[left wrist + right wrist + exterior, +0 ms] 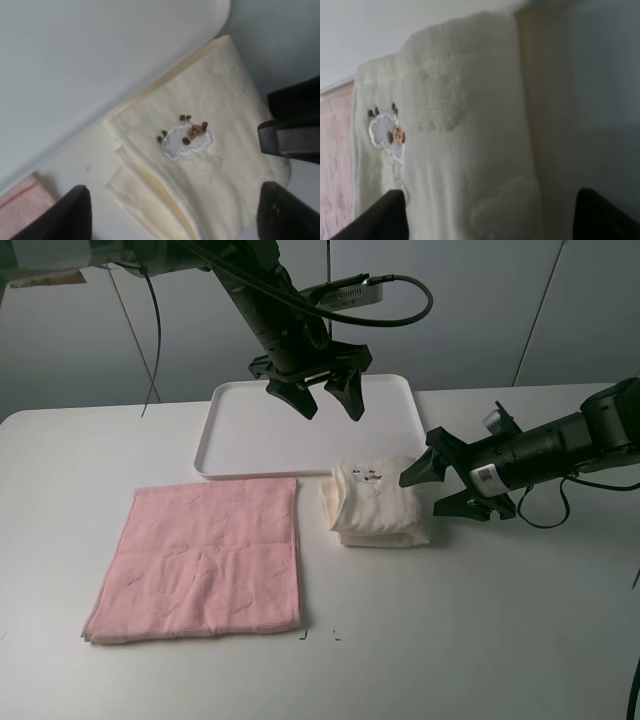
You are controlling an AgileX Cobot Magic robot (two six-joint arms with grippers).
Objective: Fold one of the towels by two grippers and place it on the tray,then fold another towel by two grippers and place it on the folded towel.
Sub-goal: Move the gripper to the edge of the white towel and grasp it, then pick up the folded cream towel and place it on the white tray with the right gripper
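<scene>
A cream towel [375, 504] with a small sheep patch lies folded on the table, just in front of the white tray [240, 440]. It also shows in the left wrist view [200, 165] and the right wrist view [460, 150]. A pink towel [205, 558] lies spread flat at the left. My left gripper [325, 400] is open and empty, raised above the tray. My right gripper [440, 490] is open at the cream towel's right edge, low by the table. I cannot tell whether it touches the towel.
The tray's front right corner [210, 20] lies close to the cream towel. A strip of the pink towel [332, 165] lies just beside the cream one. The table's front and right parts are bare white surface [480, 630].
</scene>
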